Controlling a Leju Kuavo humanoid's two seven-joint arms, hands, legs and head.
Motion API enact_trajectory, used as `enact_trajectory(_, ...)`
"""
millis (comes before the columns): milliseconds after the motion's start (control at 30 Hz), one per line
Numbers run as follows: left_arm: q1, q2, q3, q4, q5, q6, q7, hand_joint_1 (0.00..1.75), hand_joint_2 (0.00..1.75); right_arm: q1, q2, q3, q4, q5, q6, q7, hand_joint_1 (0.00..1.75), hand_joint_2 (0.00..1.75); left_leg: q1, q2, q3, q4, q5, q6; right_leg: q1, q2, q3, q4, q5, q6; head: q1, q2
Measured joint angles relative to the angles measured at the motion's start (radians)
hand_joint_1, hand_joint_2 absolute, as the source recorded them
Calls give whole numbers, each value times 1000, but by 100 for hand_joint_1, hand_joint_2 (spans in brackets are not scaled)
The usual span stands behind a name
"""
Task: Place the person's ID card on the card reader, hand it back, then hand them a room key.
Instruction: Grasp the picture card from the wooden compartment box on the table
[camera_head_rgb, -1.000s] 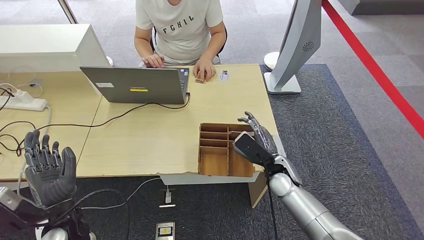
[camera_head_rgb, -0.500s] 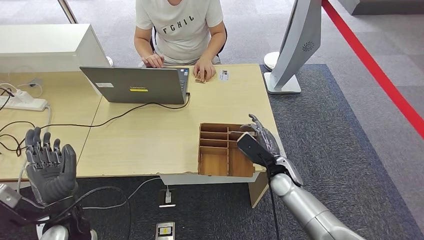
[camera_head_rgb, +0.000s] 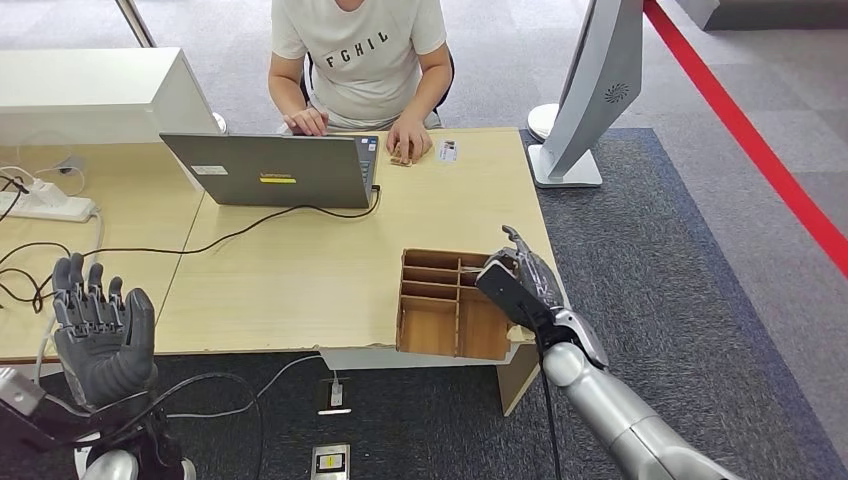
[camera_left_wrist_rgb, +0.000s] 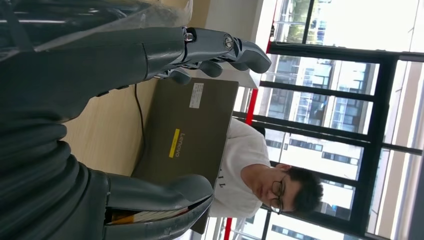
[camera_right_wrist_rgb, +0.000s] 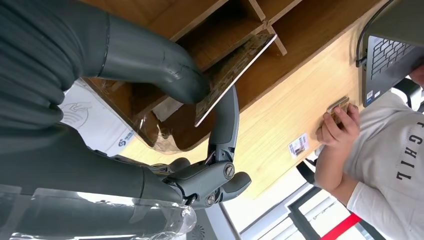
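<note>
Pinching a thin brown card (camera_right_wrist_rgb: 235, 67) between thumb and a finger, the right hand (camera_head_rgb: 522, 283) sits at the far right compartments of the wooden organizer box (camera_head_rgb: 430, 318), lower and slightly further in than a second ago. The box's near right corner has shifted a little toward the table (camera_head_rgb: 300, 270) edge. The left hand (camera_head_rgb: 100, 335) is raised at the near left, fingers apart, holding nothing, barely changed. Across the table, a person (camera_head_rgb: 360, 60) rests one hand (camera_head_rgb: 408, 138) on a small brown item, beside a small white card (camera_head_rgb: 447, 150) and a laptop (camera_head_rgb: 270, 170).
</note>
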Motion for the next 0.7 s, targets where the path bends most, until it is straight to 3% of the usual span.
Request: enact_trajectory(700,17,-2,7,0,-17,0,-11,0,175,-37,34,-2,13,0,-13,-24,175,175,0,0,0,0,0,0,0,0,0,0,0,0,0,0)
